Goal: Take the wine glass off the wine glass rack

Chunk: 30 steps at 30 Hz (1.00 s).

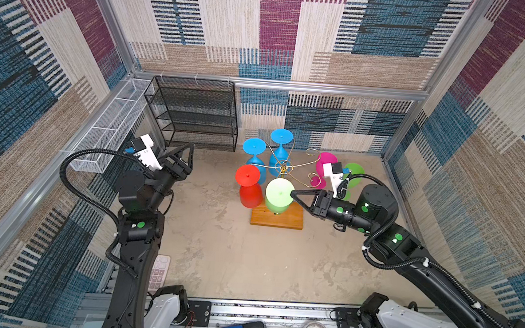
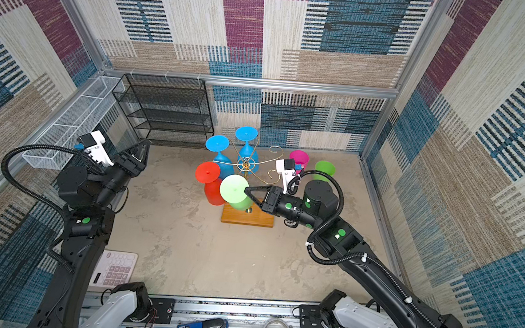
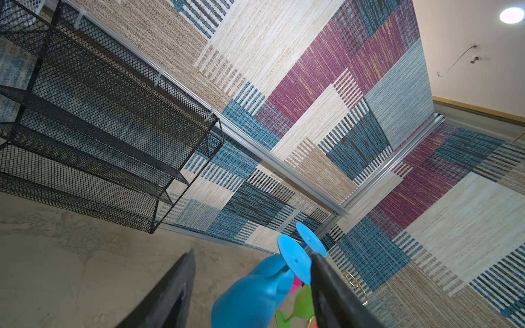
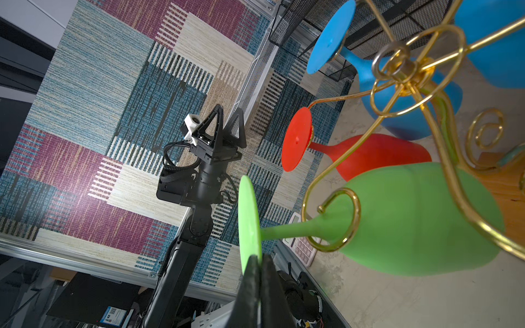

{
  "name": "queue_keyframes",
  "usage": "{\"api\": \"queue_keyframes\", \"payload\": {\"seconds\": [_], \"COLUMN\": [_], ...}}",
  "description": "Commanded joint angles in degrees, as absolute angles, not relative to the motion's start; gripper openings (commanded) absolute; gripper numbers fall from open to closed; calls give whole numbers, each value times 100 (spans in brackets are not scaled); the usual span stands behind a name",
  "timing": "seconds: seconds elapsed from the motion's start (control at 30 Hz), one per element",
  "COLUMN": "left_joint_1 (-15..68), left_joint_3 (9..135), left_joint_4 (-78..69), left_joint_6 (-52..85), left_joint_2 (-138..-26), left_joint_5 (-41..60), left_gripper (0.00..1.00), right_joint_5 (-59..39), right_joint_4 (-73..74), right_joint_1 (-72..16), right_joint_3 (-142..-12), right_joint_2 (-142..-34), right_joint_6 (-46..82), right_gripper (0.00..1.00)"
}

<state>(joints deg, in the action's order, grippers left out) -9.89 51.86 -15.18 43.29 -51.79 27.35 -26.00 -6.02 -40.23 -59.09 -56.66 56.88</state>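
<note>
Beige tabletop (image 1: 231,265), patchwork-walled, carries the wine glass rack (image 1: 285,219).

Wine glass rack (image 1: 282,166): shiny gold wire, with an orange-brown wooden base (image 1: 285,221). The glasses are solid, opaque colours: a pale green wine glass (image 1: 279,192), a red glass (image 1: 247,176), a sky-blue glass (image 1: 254,146), a second sky-blue glass (image 1: 281,136), a magenta glass (image 1: 320,166) and a brighter green glass (image 1: 355,169). The mesh shelf (image 1: 194,114) is black, the mesh basket (image 1: 110,130) white. The walls (image 1: 278,28) are patchwork (woven-looking blocks of teal, plum, tan and cream, some striped). The floor (image 1: 231,258) is mottled beige-grey.
</note>
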Motion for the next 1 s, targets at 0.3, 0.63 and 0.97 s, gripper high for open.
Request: {"api": "queue_keyframes", "payload": {"seconds": [0.3, 0.63, 0.97], "left_joint_1": [-993, -992, -993], "left_joint_3": [5239, 5239, 5239], "left_joint_4": [-1634, -1619, -1599], "left_joint_6": [4213, 4188, 4160], "left_joint_2": [-5176, -5173, -5174], "left_joint_5": [2765, 2764, 2759], "left_gripper": [66, 66, 67], "right_joint_5": [-2518, -2334, -2211], "right_joint_4": [-133, -49, 60], "right_joint_1": [-4052, -4052, -4052], "right_joint_3": [-5985, -6080, -6074], "right_joint_2": [-5791, -5923, -6000], "right_joint_6": [5704, 5617, 5598], "right_gripper": [0, 0, 0]}}
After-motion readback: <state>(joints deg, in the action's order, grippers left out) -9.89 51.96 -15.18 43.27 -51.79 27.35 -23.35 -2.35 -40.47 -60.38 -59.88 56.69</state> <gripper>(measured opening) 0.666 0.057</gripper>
